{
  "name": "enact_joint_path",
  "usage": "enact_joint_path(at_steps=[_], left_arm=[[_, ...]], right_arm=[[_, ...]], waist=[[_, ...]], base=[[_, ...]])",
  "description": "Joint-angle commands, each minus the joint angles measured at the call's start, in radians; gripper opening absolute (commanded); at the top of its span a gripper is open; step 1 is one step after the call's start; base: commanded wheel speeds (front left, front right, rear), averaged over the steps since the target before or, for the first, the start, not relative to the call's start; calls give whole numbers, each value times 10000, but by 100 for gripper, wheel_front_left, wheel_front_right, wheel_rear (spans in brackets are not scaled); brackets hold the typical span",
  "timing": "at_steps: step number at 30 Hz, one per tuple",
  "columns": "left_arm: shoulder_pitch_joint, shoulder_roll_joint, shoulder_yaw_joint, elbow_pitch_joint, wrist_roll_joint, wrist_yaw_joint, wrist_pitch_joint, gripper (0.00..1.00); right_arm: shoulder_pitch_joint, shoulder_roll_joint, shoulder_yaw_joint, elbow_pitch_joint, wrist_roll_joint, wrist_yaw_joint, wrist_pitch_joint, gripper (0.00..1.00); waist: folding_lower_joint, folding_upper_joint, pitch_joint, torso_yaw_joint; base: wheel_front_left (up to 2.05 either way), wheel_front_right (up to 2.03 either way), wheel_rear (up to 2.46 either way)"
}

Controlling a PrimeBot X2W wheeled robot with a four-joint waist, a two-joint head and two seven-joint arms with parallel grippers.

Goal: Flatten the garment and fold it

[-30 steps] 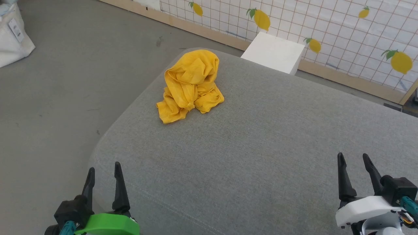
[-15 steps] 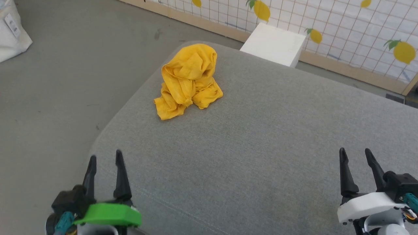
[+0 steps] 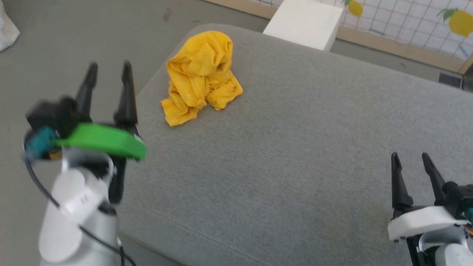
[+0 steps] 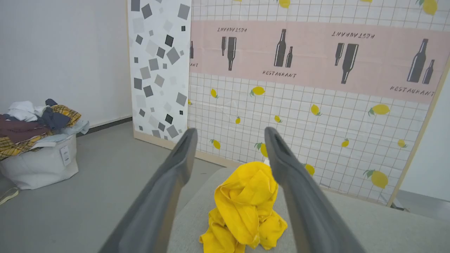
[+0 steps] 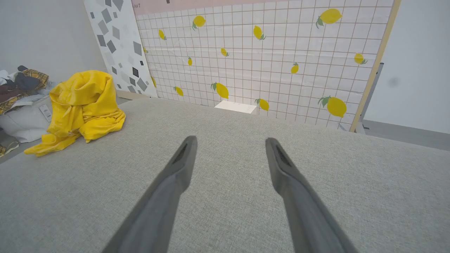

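Task status: 0 steps complete. The garment point(image 3: 201, 75) lies crumpled in a heap near the far-left corner of the grey cushion point(image 3: 295, 147). The left tool point(image 3: 109, 68) and right tool point(image 3: 410, 157) are both released, empty and apart from it. Flattening and folding remain.

Garment point(image 3: 199, 77): plain mustard yellow. Cushion point(image 3: 295, 147): grey weave. Wall panel point(image 4: 299, 102): white grid, yellow lemons, pink band with dark bottles. Box point(image 3: 303, 22): white. Floor point(image 3: 55, 37): grey.
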Motion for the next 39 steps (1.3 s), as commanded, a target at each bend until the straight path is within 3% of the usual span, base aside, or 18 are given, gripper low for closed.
enact_joint_path(at_steps=[1, 10, 22, 30, 39], left_arm=[[-485, 133, 41, 197, -152, -82, 330, 100], [-2818, 1274, -171, 1698, -131, -411, 2141, 100], [-4774, 1918, -218, 3141, -1614, -697, 5064, 100], [-5089, 2014, 41, 3720, -2056, -265, 6139, 100], [-5379, 1880, 377, 4769, -2281, 461, 6341, 100]], right_arm=[[-248, 1, -15, -145, -65, -15, 67, 100], [-512, 1, 11, -791, -133, -15, 386, 100], [-921, 1, 173, -1656, -477, -15, 887, 100], [-1184, 1, 175, -2403, -711, -15, 1202, 100], [-1367, 1, 237, -2915, -766, -15, 1412, 100]], waist=[[-1, 0, 355, -251], [-1, 0, 1189, -860], [-1, 0, 2609, -1693], [-1, 0, 3682, -2168], [-1, 0, 4666, -2654]], base=[[0, 0, 0], [0, 0, 0], [0, 0, 0], [0, 0, 0], [0, 0, 0]])
